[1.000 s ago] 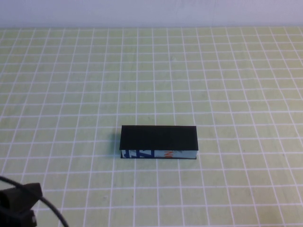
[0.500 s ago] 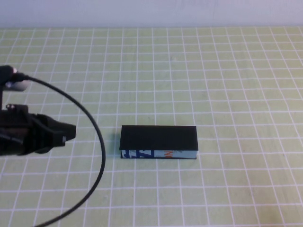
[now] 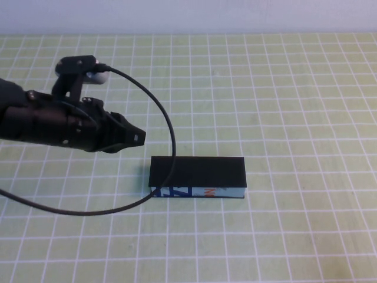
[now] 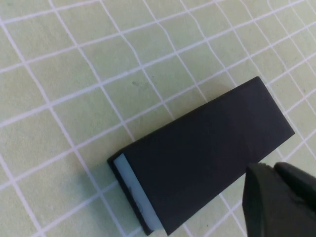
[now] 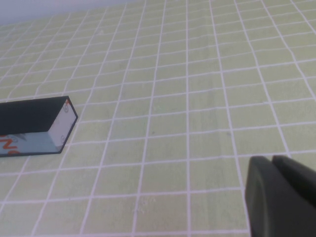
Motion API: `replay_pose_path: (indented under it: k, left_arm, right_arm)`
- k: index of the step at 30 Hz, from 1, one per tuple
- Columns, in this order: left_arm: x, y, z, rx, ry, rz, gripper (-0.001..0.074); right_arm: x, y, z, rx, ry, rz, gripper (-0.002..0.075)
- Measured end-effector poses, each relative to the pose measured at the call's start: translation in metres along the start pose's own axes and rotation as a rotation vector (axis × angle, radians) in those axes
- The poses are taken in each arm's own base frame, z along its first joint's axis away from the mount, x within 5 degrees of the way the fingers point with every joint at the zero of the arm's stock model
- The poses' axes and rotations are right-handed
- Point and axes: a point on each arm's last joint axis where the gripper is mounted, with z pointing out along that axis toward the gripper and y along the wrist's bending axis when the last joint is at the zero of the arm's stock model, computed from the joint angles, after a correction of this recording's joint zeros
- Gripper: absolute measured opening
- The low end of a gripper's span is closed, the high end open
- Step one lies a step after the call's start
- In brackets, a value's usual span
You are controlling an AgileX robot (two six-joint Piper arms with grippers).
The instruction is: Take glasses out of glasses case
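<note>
The glasses case (image 3: 197, 177) lies shut in the middle of the green grid mat, black lid on top, white printed side facing the near edge. It also shows in the left wrist view (image 4: 197, 153) and the right wrist view (image 5: 34, 126). The glasses are hidden. My left gripper (image 3: 136, 137) is shut and empty, hovering just left of and behind the case's left end. My right gripper (image 5: 274, 165) is shut and empty over bare mat, right of the case; it is out of the high view.
The left arm's black cable (image 3: 168, 127) loops over the case's left end and down across the near-left mat. The mat's far edge (image 3: 188, 34) meets a pale wall.
My left arm has swung in from the near-left corner, up and to the right, until its gripper is beside the case's left end. The case has not moved.
</note>
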Motion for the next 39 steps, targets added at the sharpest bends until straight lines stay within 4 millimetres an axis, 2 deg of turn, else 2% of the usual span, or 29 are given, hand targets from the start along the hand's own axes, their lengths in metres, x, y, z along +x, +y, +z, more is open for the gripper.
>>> replay_pose_path:
  k: [5,8,30,33,39]
  left_arm:
    - [-0.005,0.011,0.027,0.019,0.032,-0.020,-0.0004]
    - [-0.005,0.017,0.035,0.012,0.034,-0.018,-0.0004]
    - [-0.007,0.020,0.036,-0.009,0.012,0.025,-0.0004]
    - [-0.007,0.020,0.036,-0.009,0.012,0.029,-0.0004]
    - [-0.005,0.023,0.040,-0.009,0.024,0.024,-0.0004]
  right_arm:
    - [0.000,0.000,0.000,0.000,0.000,0.000,-0.0018]
    - [0.000,0.000,0.000,0.000,0.000,0.000,-0.0018]
    - [0.000,0.000,0.000,-0.004,-0.005,0.012,-0.0018]
    - [-0.004,0.003,0.000,-0.030,-0.043,0.102,-0.0018]
    - [-0.020,0.003,-0.002,-0.086,-0.215,0.432,-0.0018]
